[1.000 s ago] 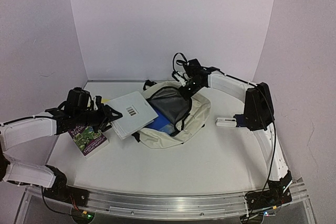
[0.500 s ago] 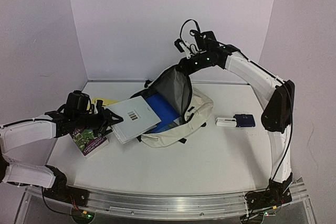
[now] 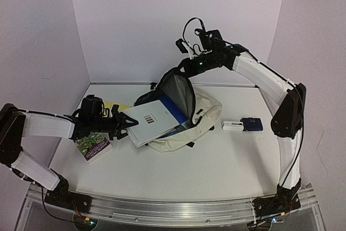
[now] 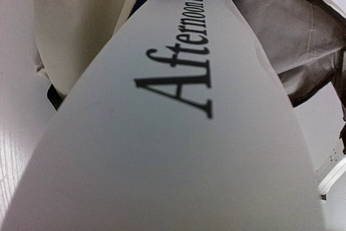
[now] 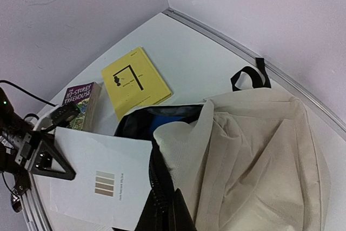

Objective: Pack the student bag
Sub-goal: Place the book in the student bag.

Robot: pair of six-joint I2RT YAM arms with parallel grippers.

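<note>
Backpack position: the backpack (image 3: 204, 116) lies at the middle of the table (image 3: 216, 160), toward the back wall.
Backpack axis: the long axis runs roughly left to right across the table. The mouth gapes toward the left arm and the closed end points right.
Backpack material: soft cream fabric, slumped and creased, with black zipper edging, a black strap loop and grey lining on the raised flap.
Right gripper (image 3: 183, 71): clamped on the top edge of the flap, holding it lifted above the body.
Left gripper (image 3: 121, 124): grasping the near edge of a white book (image 3: 151, 120).
White book: flat, stiff and smooth, tilted, its far end inside the mouth. The cover reads "Afternoon tea".
Inside the backpack: a blue flat item (image 3: 172, 106) leans against the lining.
Left of the backpack: a purple paperback (image 3: 93, 145) lies flat. A thin yellow booklet (image 5: 135, 82) lies behind it.
Right of the backpack: a small white item (image 3: 233, 126) touches a small navy one (image 3: 251, 124).
</note>
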